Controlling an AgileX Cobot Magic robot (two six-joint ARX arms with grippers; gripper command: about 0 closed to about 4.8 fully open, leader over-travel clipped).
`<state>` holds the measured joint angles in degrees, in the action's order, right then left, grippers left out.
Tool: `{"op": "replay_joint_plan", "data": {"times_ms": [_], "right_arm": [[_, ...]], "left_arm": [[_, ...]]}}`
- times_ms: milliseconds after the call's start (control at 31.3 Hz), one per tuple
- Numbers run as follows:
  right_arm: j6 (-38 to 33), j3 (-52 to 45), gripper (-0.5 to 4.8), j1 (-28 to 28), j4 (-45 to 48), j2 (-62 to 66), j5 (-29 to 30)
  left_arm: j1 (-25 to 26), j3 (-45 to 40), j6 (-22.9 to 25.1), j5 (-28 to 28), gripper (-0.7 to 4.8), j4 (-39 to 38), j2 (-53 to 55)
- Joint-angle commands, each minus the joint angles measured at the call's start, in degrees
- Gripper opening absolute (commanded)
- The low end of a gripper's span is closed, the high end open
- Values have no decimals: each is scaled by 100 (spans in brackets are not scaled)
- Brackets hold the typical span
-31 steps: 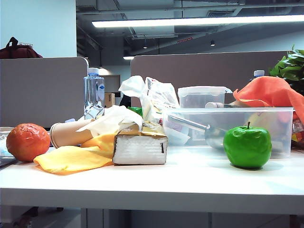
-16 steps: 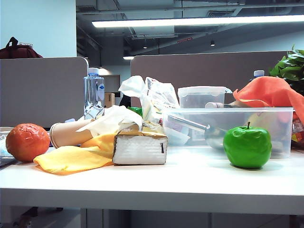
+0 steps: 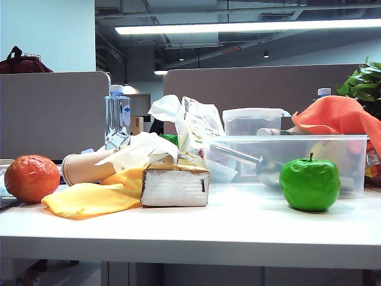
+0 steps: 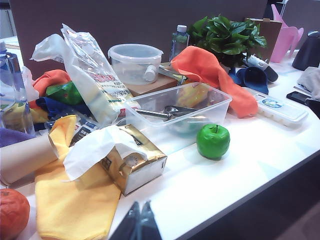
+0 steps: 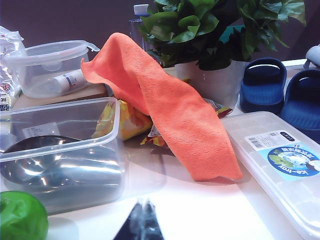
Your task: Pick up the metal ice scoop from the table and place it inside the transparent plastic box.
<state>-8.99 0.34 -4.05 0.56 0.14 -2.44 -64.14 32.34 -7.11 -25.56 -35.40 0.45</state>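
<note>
The metal ice scoop (image 3: 262, 162) lies inside the transparent plastic box (image 3: 351, 164), its handle slanting up toward the box's left end. The left wrist view looks down on the scoop (image 4: 172, 111) in the box (image 4: 220, 101) from far off. My left gripper (image 4: 141, 204) is shut and empty, held high, back in front of the table (image 4: 240, 170). The right wrist view has the scoop's bowl (image 5: 45, 167) behind the box wall (image 5: 75, 117). My right gripper (image 5: 144, 204) is shut and empty, held up in the air, well back from that box. Neither gripper appears in the exterior view.
A green apple (image 3: 310, 184) stands in front of the box. A gold tissue box (image 3: 175, 182), a yellow cloth (image 3: 89, 199) and an orange ball (image 3: 31, 177) lie to the left. An orange cloth (image 5: 165, 110), a lidded tub (image 4: 135, 62), a plant (image 5: 210, 25) and an ice tray (image 5: 285, 170) are nearby.
The orange ball at the left has rolled slightly leftward. The scoop, box and apple have not moved.
</note>
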Motion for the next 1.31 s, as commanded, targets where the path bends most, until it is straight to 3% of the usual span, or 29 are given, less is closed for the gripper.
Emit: {"op": "replay_joint_plan", "data": {"times_ms": [32,128,256,383,511,607,703,799,894,1182,1310], "right_arm": [[2,11,-1,7,98,2,-28],[2,11,-1,7,98,2,-28],[2,11,-1,7,98,2,-28],[2,11,-1,7,98,2,-28],[2,11,-1,7,98,2,-26],[2,11,-1,7,98,2,-26],[2,11,-1,9,98,2,-28],[2,11,-1,9,98,2,-26],[2,11,-1,9,98,2,-26],[2,11,-1,9,98,2,-26],[2,11,-1,9,98,2,-26]], "left_arm": [[0,7,2,9,-6,70,4],[275,-2,2,74,-6,63,4],[1259,-2,205,232,-6,37,7],[2743,-83,811,227,-6,352,4],[4461,-695,992,343,-6,1591,-13],[5499,-1333,695,1145,-5,2448,-13],[6304,-1961,310,2376,-6,2929,-13],[6717,-2402,-83,2999,-6,3233,-13],[6800,-2649,-214,3077,-5,3296,-13],[6791,-3195,-160,3104,-6,3324,-15],[6791,-3195,221,3237,-6,3252,-15]]}}
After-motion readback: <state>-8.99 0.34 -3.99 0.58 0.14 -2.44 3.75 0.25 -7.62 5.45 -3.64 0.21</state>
